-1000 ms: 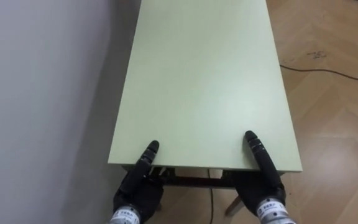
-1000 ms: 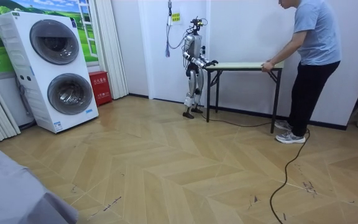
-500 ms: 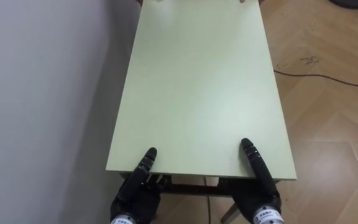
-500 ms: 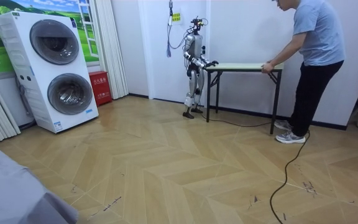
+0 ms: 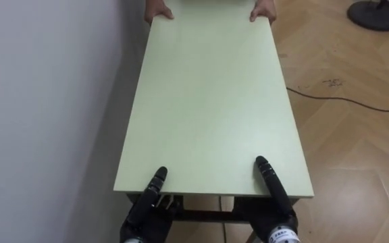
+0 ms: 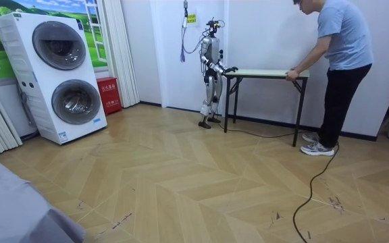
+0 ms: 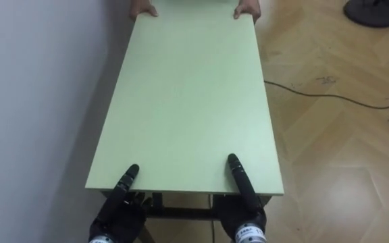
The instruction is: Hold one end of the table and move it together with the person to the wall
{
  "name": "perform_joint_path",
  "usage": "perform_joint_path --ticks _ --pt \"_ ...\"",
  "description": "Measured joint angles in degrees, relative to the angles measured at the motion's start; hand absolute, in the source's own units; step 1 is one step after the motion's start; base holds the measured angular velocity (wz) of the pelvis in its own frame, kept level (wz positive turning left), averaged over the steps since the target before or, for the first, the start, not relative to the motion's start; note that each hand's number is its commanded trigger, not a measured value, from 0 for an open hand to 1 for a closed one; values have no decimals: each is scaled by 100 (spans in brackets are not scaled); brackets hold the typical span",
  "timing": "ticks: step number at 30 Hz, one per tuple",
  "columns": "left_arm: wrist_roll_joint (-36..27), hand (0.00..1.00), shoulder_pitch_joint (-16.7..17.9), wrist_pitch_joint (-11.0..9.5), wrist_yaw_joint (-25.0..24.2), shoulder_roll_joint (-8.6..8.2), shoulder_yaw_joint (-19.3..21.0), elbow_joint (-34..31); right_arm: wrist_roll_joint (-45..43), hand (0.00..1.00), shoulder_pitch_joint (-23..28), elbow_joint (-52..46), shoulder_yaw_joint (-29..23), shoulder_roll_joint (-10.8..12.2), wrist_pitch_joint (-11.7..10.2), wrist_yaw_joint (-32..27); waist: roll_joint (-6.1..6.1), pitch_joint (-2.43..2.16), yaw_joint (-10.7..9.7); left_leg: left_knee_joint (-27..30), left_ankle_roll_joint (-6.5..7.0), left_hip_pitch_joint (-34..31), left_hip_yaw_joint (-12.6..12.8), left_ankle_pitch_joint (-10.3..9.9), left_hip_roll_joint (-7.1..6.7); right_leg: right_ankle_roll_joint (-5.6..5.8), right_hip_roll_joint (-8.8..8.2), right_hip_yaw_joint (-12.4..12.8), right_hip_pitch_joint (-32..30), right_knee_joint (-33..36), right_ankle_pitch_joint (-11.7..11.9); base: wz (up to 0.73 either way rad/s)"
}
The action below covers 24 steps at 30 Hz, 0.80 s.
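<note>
Table (image 5: 211, 101) sits along the wall (image 5: 46, 101) on my left, w/ the person's hands (image 5: 158, 11) on the far end. My left hand (image 5: 147, 210) & right hand (image 5: 275, 219) are at the near edge, thumbs flat on top, the rest under the top, so I can't tell the hold. Looks like the end of the carry, w/ the table set down; next calls for opening both hands to let go of the table.

No print could be read: the yellow sign (image 6: 190, 18) on the wall (image 6: 169, 67) and the marks on the red box (image 6: 107, 95) were too small.
</note>
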Motion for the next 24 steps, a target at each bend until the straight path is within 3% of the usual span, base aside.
perform_joint_path --ticks 2,3,4,5,9,12,15,21,24 --pt "1 100 -33 111 -114 -9 82 153 -39 100 30 51 -38 0 56 39 20 -5 -2 -34 0 82 5 0 -4 0 4 86 67 -32 1 -4" --pt "1 66 -29 137 -178 -11 104 286 -83 57 42 92 -64 5 95 53 34 -5 -2 -55 1 136 13 -1 -11 -1 9 131 125 -75 2 0" --pt "1 21 -59 158 -279 -15 121 434 -129 0 40 154 -85 18 106 81 52 -2 -1 -79 1 161 13 -1 -11 -1 12 117 146 -75 2 0" --pt "1 0 -77 168 -322 -16 132 488 -142 0 34 183 -90 25 109 98 63 -8 -1 -82 1 169 12 -2 -9 -1 15 119 144 -76 2 0" --pt "406 0 -113 252 -632 -8 282 709 -194 0 -28 501 -254 35 245 678 110 -24 -2 -94 0 164 1 -2 -7 -1 19 119 138 -82 2 0" --pt "980 0 -119 253 -767 67 333 801 -339 0 -111 945 -268 -73 258 1314 149 -30 -41 -92 0 151 -6 -1 -13 -1 18 116 156 -81 2 0" --pt "1308 0 -91 254 -873 98 415 871 -482 0 -104 1330 -265 -199 319 1549 194 -21 -134 -81 -5 151 16 3 -12 2 18 116 143 -83 0 0" --pt "1451 0 -125 257 -981 193 486 1017 -472 0 -149 1636 -291 -260 497 1814 55 -21 -135 -83 -26 163 26 16 9 5 34 116 133 -84 -2 0" --pt "1644 0 -85 377 -884 293 438 1244 -425 0 -147 1674 -285 -256 540 1883 -14 9 -142 -79 -26 167 35 15 9 4 31 114 135 -86 -2 0"
